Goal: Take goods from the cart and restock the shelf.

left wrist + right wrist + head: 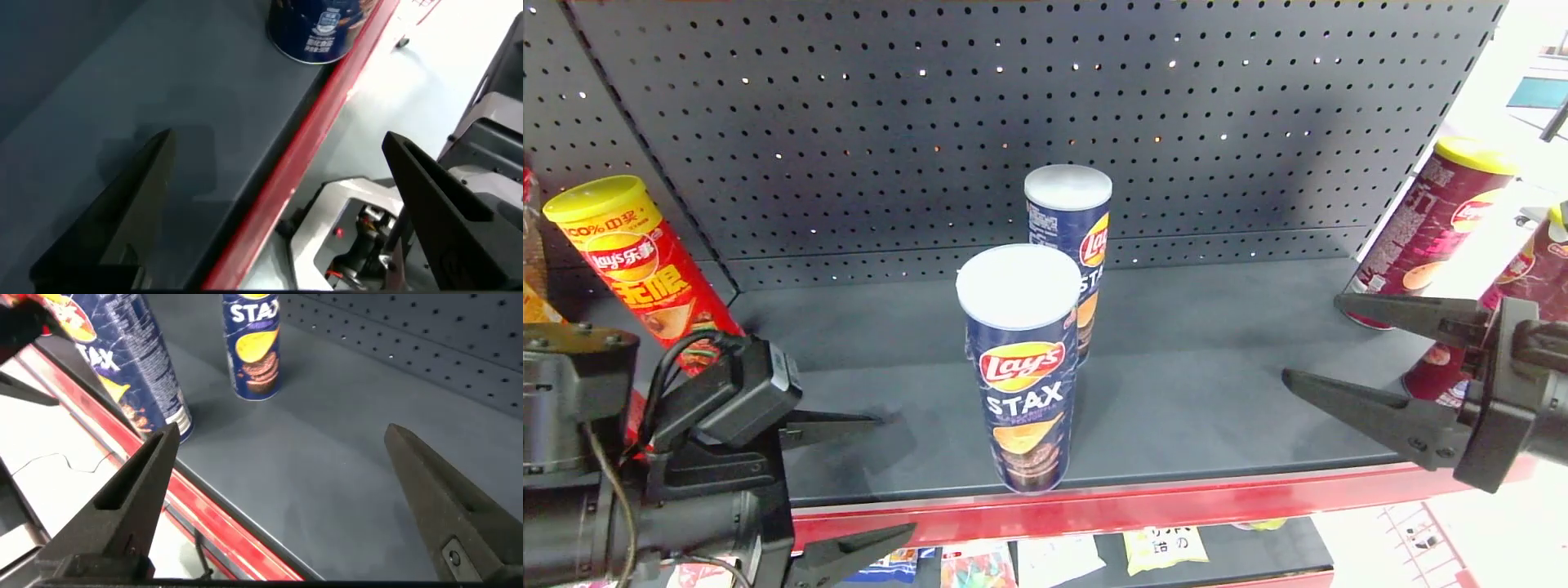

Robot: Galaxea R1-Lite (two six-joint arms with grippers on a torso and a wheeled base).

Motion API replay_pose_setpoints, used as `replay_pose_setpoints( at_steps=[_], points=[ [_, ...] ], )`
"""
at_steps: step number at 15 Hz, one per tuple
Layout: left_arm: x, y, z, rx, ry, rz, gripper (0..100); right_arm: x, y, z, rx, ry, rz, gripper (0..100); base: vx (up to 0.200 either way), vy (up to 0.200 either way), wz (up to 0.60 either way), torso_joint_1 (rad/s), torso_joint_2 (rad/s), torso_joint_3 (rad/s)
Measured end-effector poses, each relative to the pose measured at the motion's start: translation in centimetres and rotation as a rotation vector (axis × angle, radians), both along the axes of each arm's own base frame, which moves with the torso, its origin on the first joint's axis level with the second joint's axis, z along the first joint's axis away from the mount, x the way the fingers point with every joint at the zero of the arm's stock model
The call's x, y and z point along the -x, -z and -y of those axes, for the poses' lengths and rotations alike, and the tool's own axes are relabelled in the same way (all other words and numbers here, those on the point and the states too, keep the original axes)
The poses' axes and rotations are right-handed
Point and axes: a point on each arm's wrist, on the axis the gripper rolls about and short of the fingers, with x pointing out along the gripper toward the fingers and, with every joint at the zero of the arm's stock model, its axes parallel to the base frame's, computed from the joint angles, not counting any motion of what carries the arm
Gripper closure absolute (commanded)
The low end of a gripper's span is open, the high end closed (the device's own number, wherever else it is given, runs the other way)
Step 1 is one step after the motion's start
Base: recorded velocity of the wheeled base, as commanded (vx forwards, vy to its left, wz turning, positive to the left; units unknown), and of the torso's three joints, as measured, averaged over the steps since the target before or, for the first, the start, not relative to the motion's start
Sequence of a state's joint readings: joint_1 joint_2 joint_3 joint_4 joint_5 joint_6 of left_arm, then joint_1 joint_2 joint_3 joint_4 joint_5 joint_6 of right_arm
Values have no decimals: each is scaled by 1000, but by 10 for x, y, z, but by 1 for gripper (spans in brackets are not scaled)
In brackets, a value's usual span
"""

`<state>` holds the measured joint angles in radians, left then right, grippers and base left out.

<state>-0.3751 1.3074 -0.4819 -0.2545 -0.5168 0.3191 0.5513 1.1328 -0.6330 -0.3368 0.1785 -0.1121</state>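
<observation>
Two blue chip cans with white lids stand upright on the dark grey shelf (1217, 367). The front can (1021, 367) is near the red shelf edge (1176, 498); the rear can (1070, 237) stands just behind it. My left gripper (895, 475) is open and empty at the shelf's front edge, left of the front can. In the left wrist view the left gripper (276, 137) straddles the red edge, with the front can's base (315, 28) beyond it. My right gripper (1310, 338) is open and empty over the shelf's right part. Beyond the right gripper (281, 429) stand both cans (135, 359) (255, 343).
A red can with a yellow lid (645, 261) stands on the neighbouring shelf section at the left. Maroon cans (1429, 220) stand at the right end. A perforated back panel (931, 122) closes the shelf. Small packets (1152, 547) lie on the shelf below.
</observation>
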Motion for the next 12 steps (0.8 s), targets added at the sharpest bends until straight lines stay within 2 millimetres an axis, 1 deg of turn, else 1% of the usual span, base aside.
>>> replay_pose_setpoints(
  at_steps=[6,8,12],
  points=[
    [-32,4,16,-45,42,-5,0,1,-2,1,-6,2,8,0,0,0,0,0,0,0],
    [-38,5,21,-48,51,-13,0,1,-2,1,-7,3,8,0,0,0,0,0,0,0],
    [-56,3,36,-46,77,-7,0,1,-2,2,-7,6,9,0,0,0,0,0,0,0]
  ],
)
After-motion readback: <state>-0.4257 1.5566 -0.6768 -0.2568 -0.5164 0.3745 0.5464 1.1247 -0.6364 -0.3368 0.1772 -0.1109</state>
